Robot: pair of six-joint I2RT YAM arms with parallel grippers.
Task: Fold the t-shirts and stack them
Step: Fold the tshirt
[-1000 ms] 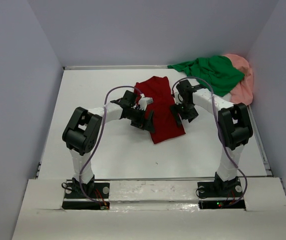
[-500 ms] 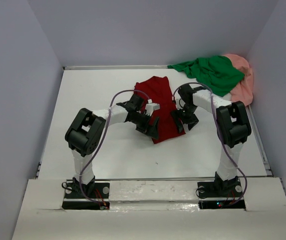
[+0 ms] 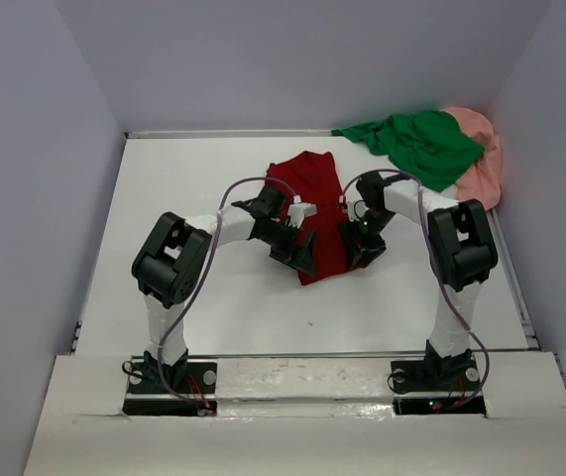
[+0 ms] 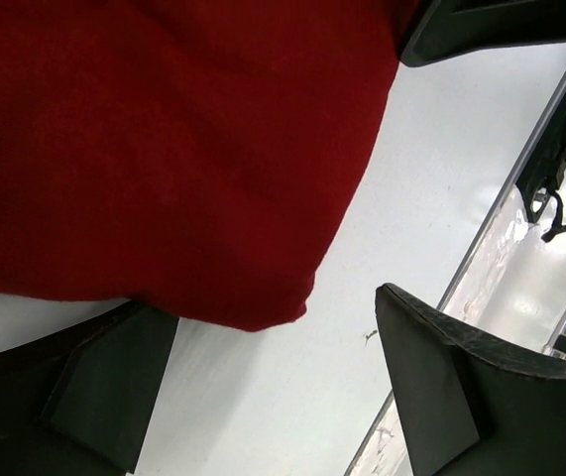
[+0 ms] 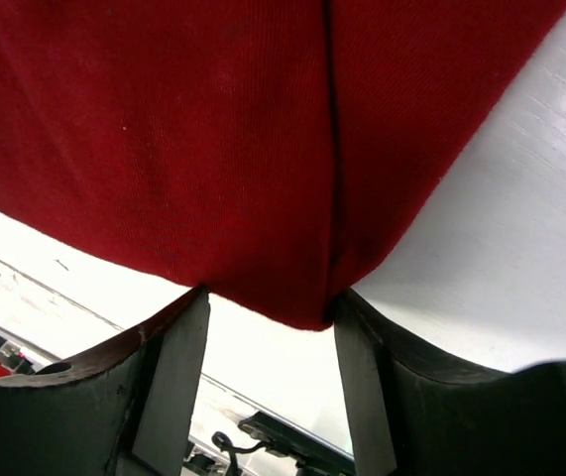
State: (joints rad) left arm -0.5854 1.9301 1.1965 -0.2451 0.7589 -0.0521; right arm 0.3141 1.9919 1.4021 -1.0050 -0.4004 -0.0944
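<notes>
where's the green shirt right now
In the top view the green t-shirt lies bunched in the far right corner of the table, overlapping the salmon pink t-shirt.

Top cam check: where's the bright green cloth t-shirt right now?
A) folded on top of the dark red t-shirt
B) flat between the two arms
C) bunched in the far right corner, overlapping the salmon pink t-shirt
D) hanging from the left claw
C: the bright green cloth t-shirt lies crumpled at the far right corner of the white table, partly over the salmon pink t-shirt. Only the dark red t-shirt lies between the arms.
</notes>
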